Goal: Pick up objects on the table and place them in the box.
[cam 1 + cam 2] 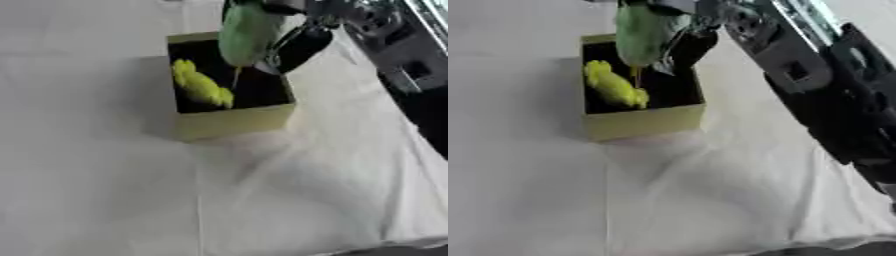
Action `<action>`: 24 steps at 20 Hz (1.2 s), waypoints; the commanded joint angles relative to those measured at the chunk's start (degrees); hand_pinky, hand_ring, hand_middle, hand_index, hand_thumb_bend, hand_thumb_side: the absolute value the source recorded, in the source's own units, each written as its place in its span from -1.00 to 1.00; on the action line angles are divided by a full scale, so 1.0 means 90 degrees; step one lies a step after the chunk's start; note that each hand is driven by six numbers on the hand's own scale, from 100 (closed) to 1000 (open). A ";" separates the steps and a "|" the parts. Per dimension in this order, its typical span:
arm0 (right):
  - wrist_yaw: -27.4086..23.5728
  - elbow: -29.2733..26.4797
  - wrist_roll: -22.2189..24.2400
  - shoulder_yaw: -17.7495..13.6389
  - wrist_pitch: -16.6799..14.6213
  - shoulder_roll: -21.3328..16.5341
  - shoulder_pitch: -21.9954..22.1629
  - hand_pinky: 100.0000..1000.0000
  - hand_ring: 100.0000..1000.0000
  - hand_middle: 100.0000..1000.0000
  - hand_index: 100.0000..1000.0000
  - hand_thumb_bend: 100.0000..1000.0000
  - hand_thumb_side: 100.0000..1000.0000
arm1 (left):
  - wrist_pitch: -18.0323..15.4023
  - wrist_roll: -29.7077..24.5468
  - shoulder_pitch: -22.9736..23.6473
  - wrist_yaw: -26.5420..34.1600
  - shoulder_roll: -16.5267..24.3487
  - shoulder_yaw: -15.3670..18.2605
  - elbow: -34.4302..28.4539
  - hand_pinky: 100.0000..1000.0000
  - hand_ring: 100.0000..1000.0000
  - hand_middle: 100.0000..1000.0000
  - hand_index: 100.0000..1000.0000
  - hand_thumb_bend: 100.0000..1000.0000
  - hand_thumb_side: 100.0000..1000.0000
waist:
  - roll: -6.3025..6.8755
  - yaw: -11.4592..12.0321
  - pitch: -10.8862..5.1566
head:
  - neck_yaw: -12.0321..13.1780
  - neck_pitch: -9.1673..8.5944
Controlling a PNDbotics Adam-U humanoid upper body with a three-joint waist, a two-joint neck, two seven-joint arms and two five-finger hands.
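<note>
Right hand, fingers curled, grips a green object above the box.

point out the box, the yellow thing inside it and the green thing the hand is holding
box (pixel 234 121): left eye view, near outer wall.
yellow thing (pixel 201 85): left eye view, its middle.
green thing (pixel 642 34): right eye view, its middle, held by right hand (pixel 697 42).

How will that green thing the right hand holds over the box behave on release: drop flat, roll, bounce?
The pale green object looks smooth and elongated, hanging upright from the right hand, so it will probably topple sideways. The box walls should stop rolling. It may come to rest on the yellow item.
</note>
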 commanded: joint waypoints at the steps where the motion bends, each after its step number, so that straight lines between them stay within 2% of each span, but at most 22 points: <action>1: 0.0170 0.0109 -0.0013 0.0010 -0.0079 0.0027 -0.0153 0.30 0.30 0.08 0.39 -0.90 -1.00 | -0.0005 -0.0022 -0.0064 0.0021 0.0066 0.0002 -0.0094 -0.01 -0.12 0.14 0.38 -0.85 0.41 | 0.0013 0.0011 -0.0096 | -0.0007 -0.0022; 5: 0.0755 0.0595 0.0033 0.0188 -0.0188 0.0243 -0.0149 0.33 0.37 0.21 0.44 -0.77 -1.00 | -0.0003 -0.0031 -0.0077 0.0039 0.0047 -0.0006 -0.0094 -0.01 -0.13 0.14 0.38 -0.85 0.42 | -0.0011 0.0055 -0.0047 | -0.0009 -0.0054; 10: 0.1085 0.0901 -0.0078 0.0219 -0.0336 0.0359 -0.0096 0.41 0.54 0.45 0.62 -0.56 -1.00 | -0.0002 -0.0035 -0.0077 0.0047 0.0036 -0.0003 -0.0094 -0.01 -0.13 0.14 0.38 -0.85 0.42 | -0.0008 0.0078 -0.0030 | -0.0007 -0.0076; 11: 0.1112 0.0908 -0.0077 0.0227 -0.0387 0.0364 -0.0086 0.48 0.60 0.51 0.68 -0.50 -0.97 | 0.0000 -0.0035 -0.0076 0.0048 0.0034 -0.0003 -0.0094 -0.01 -0.13 0.14 0.38 -0.85 0.42 | -0.0006 0.0082 -0.0028 | -0.0008 -0.0078; 17: 0.1245 0.0778 0.0093 0.0209 -0.0752 0.0320 -0.0069 0.74 0.88 0.73 0.83 -0.16 -0.36 | 0.0004 -0.0041 -0.0074 0.0054 0.0027 -0.0007 -0.0094 0.00 -0.13 0.14 0.38 -0.85 0.42 | 0.0004 0.0061 -0.0026 | -0.0005 -0.0087; 18: 0.1287 0.0750 0.0123 0.0197 -0.0792 0.0310 -0.0069 0.74 0.89 0.73 0.83 -0.14 -0.35 | 0.0005 -0.0042 -0.0073 0.0054 0.0026 -0.0008 -0.0094 0.00 -0.13 0.14 0.38 -0.85 0.42 | 0.0004 0.0061 -0.0026 | -0.0004 -0.0088; 19: 0.1345 0.0710 0.0134 0.0177 -0.0825 0.0295 -0.0067 0.78 0.91 0.74 0.86 0.06 -0.28 | 0.0006 -0.0044 -0.0070 0.0055 0.0027 -0.0008 -0.0094 0.00 -0.13 0.14 0.38 -0.86 0.42 | 0.0004 0.0061 -0.0026 | -0.0002 -0.0089; 21: 0.1443 0.0622 0.0124 0.0125 -0.0880 0.0272 -0.0053 0.79 0.91 0.74 0.88 0.11 -0.32 | 0.0008 -0.0045 -0.0067 0.0056 0.0028 -0.0007 -0.0094 0.00 -0.13 0.14 0.38 -0.86 0.42 | 0.0006 0.0059 -0.0027 | 0.0005 -0.0087; 24: 0.1437 0.0534 0.0050 0.0040 -0.0876 0.0249 -0.0044 0.80 0.93 0.74 0.90 0.08 -0.31 | 0.0010 -0.0049 -0.0062 0.0057 0.0029 -0.0006 -0.0094 0.00 -0.13 0.14 0.38 -0.86 0.42 | 0.0005 0.0051 -0.0035 | 0.0005 -0.0085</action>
